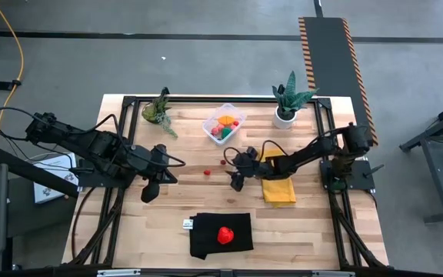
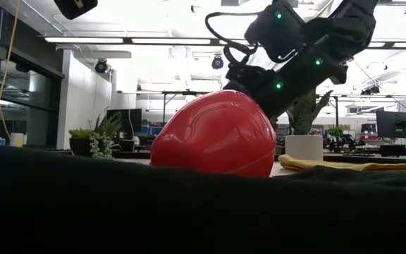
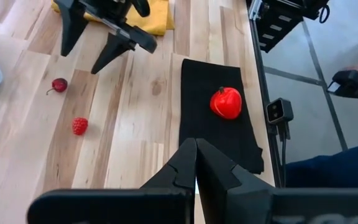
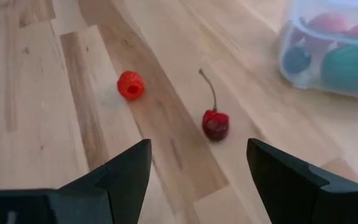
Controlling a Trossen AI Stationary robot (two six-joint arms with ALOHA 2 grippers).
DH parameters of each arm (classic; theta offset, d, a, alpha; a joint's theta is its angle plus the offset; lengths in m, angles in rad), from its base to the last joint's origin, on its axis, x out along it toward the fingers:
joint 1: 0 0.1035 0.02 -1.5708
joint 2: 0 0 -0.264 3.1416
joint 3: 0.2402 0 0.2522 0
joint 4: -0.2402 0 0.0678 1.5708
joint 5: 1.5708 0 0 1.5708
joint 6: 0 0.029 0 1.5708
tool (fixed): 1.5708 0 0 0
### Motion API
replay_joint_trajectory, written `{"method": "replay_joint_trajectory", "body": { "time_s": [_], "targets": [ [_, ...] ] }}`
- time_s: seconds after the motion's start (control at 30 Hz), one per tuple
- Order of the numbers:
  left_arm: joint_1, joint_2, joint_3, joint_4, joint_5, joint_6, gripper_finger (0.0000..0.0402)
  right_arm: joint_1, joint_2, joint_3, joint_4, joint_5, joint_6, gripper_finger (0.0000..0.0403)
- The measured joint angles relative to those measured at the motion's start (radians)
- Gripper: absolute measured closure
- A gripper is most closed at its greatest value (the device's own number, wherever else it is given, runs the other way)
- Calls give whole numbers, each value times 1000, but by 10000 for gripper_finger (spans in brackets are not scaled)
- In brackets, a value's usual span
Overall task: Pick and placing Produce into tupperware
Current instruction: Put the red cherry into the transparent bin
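Hovering with its fingers apart, the right tool faces a cherry lying on the counter, a raspberry near it. To take the cherry cleanly, I would centre the fingers on the fruit's body, not its thin stem, before lowering. The tupperware, already holding several pieces, sits close beyond. A red piece of produce waits on a black cloth. The left tool, pressed together and empty, idles nearby; a yellow cloth lies under the right arm
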Motion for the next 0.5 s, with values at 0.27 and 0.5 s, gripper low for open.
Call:
{"method": "replay_joint_trajectory", "body": {
  "time_s": [0.27, 0.5],
  "targets": [
    [0, 0, 0, 0, -14, -1, 401, -60, 9, 0, 17, -109, -77, 149],
    [0, 0, 0, -1, -14, -5, 401, -94, 28, 1, 63, -163, -124, 149]
  ]
}}
